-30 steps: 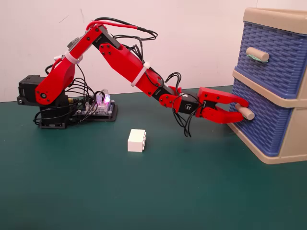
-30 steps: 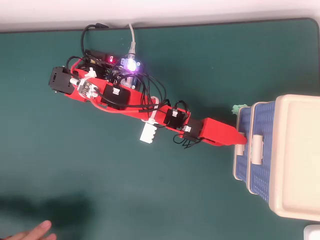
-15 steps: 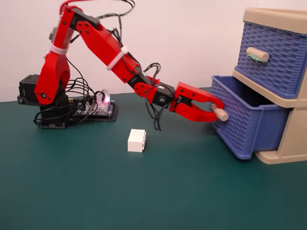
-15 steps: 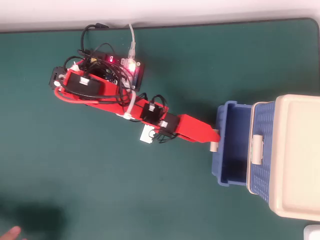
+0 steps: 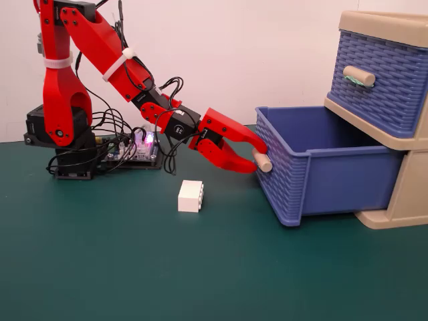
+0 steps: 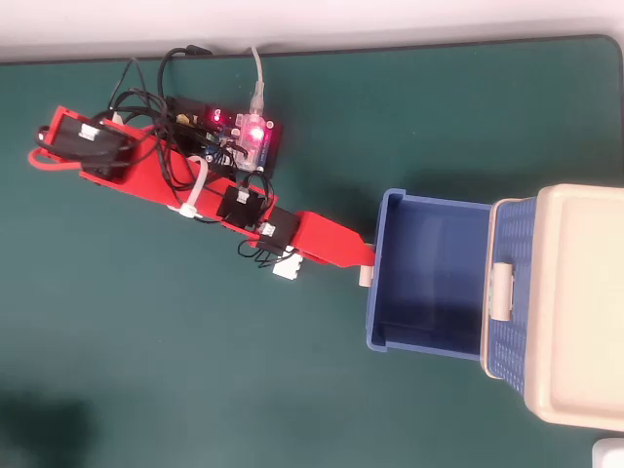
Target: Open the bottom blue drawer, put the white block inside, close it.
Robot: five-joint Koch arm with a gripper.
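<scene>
One drawer out of two: the bottom blue drawer (image 5: 334,177) is now standing pulled well clear of the beige cabinet (image 5: 408,200); a second ago it was shut flush, and half a second ago only partly out.
Opening: seen from overhead, the drawer's interior (image 6: 434,268) is lying fully exposed and empty, so the opening step looks done to me.
Claw: the gripper (image 5: 257,159) is loosening both red jaws around the drawer handle (image 5: 263,162), one above and one below it in the fixed view, not yet standing free.
Arm: the red arm (image 5: 107,50) is folding back toward its base as it drags the drawer along the green table (image 5: 200,267).
Top drawer: the upper blue drawer (image 5: 381,80), with the green mark on its handle, is staying closed.
Block: the white block (image 5: 190,196) is sitting untouched on the table, left of the open drawer and below the arm in the fixed view; overhead it is peeking out beside the wrist (image 6: 287,268).
What comes next, as I judge it: letting go of the handle, then going down for the block.
</scene>
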